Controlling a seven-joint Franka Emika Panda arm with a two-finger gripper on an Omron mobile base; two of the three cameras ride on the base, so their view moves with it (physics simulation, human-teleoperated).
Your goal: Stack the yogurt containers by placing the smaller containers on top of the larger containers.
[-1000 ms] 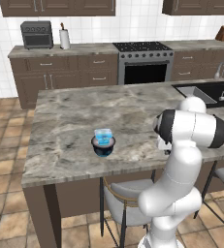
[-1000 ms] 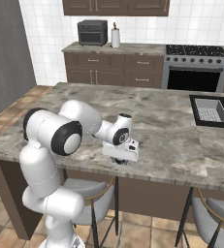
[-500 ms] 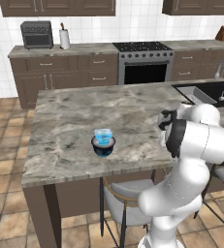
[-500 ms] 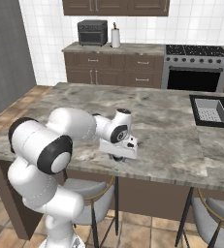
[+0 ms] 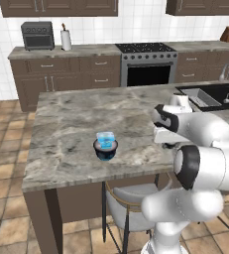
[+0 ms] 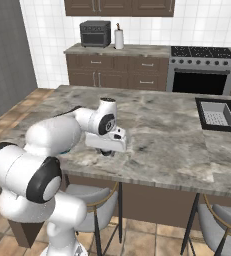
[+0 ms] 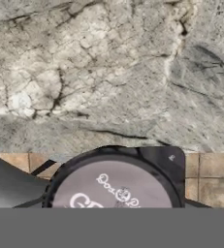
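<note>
Hovering low over the marble island counter (image 6: 167, 125), the gripper (image 6: 106, 151) sits directly above a tiny dark round cup (image 7: 117, 186) with a pale printed top; its grip cannot be told. Well apart, the light-blue cup (image 5: 105, 140) rests on top of the dark navy bowl-like cup (image 5: 105, 150).

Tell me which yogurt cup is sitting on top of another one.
The light-blue cup: it sits on the wide dark cup. The third, pale-topped one is beneath the gripper.
</note>
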